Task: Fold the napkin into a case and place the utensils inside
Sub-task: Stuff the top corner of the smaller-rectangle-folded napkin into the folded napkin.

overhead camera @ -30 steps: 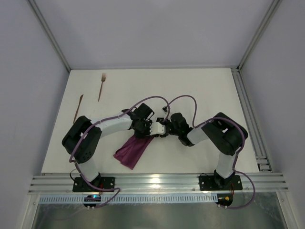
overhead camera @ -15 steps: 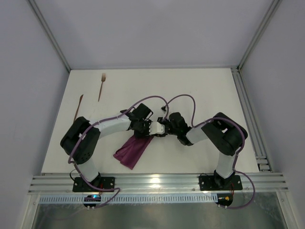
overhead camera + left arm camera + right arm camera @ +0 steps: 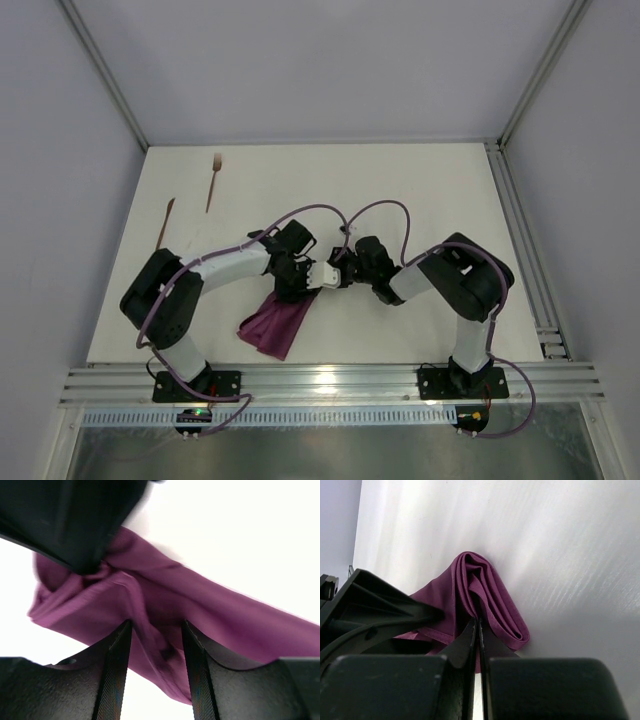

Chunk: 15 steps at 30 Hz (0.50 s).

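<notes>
The plum-purple napkin (image 3: 278,322) lies bunched and partly folded on the white table (image 3: 420,190), in front of the two arms. My left gripper (image 3: 300,277) is at its upper right end; in the left wrist view (image 3: 156,626) a thick fold of napkin (image 3: 225,615) fills the narrow gap between the fingers. My right gripper (image 3: 328,276) (image 3: 479,622) is shut on a layered fold of the napkin (image 3: 490,600), right next to the left gripper. The wooden fork (image 3: 213,180) and the knife-like stick (image 3: 164,225) lie apart at the far left. No finished case shows.
Metal rails run along the table's right edge (image 3: 520,240) and near edge (image 3: 330,385). White walls close the left, back and right sides. Purple cables loop over both arms above the napkin.
The left gripper has shifted slightly toward the near edge, and the napkin lies much as before. The left arm's elbow has swung left. The utensils have not moved.
</notes>
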Each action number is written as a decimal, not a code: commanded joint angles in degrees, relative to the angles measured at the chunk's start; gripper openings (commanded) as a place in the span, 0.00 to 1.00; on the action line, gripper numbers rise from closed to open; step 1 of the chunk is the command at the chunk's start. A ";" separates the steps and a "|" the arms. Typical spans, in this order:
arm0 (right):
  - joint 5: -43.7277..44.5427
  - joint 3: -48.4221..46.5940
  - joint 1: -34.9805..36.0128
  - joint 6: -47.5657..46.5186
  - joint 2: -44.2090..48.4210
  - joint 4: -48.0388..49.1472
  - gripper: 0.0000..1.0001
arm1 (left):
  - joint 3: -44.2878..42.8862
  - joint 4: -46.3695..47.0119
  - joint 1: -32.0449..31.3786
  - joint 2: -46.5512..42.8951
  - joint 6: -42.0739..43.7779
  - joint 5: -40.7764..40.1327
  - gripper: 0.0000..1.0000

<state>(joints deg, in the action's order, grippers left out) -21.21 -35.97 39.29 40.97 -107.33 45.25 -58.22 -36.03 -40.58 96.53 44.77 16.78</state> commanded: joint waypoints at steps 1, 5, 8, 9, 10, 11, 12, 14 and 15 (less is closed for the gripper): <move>0.38 -0.60 -0.62 0.69 -1.13 3.00 0.04 | -0.84 -5.89 0.15 -2.49 -1.09 3.70 0.48; 0.38 -0.60 -0.53 0.60 -1.30 3.09 0.04 | -2.25 -8.17 0.06 -3.45 -1.27 7.12 0.49; 0.38 -0.68 -0.62 0.51 -1.48 2.91 0.04 | -3.30 -9.31 -0.20 -5.47 -1.71 10.10 0.50; 0.38 -0.77 -0.53 0.51 -1.48 3.00 0.04 | -3.74 -9.49 -0.12 -6.09 -2.23 10.55 0.50; 0.30 -0.77 -0.62 0.51 -1.57 3.08 0.04 | -4.27 -9.41 -0.12 -6.79 -2.58 10.56 0.50; 0.21 -0.77 -0.53 0.51 -1.57 3.00 0.04 | -4.36 -8.89 -0.20 -8.45 -3.28 8.38 0.52; 0.21 -0.86 -0.62 0.51 -1.74 3.08 0.04 | -4.19 -6.10 -0.12 -9.33 -5.55 6.53 0.54; 0.03 -0.95 -0.53 0.51 -1.83 3.17 0.04 | -2.70 -2.40 -0.12 -10.74 -6.98 0.92 0.59; -0.06 -0.95 -0.53 0.69 -1.83 3.17 0.04 | -2.17 0.58 -0.12 -10.75 -7.15 -4.33 0.60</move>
<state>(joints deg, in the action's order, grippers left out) -21.65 -35.97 38.96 41.80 -108.07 46.24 -59.99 -41.85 -40.64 88.25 40.88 20.78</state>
